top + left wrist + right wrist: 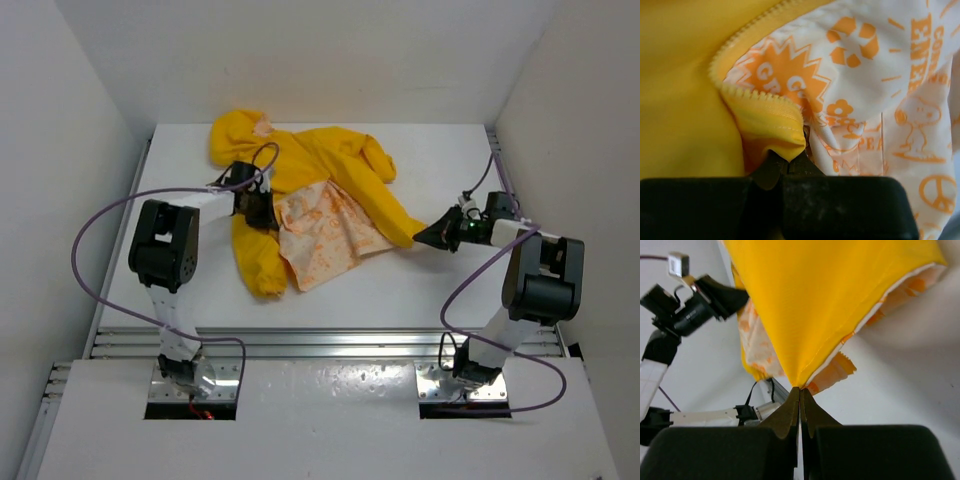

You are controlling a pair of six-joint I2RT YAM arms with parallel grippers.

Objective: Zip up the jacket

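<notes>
On the table (400, 290), crumpled yellow jacket (320, 160), left claw (788, 162) and right claw (800, 392) clamped onto its edges.

Corner of the yellow jacket (825, 300) in the closed right gripper (800, 391), orange-printed lining (836, 373) alongside.

Jacket (330, 170): child's raincoat, bright yellow, hooded, long-sleeved; pale cream lining (325, 235) printed in orange. Lies crumpled and unzipped on the far half of the bench (420, 290), hood (240, 135) toward the bench's far left corner, one front panel folded back, lining uppermost. Yellow zipper teeth (757, 95) exposed along a front edge. One corner (408, 236) drawn out toward the bench's right edge.
</notes>
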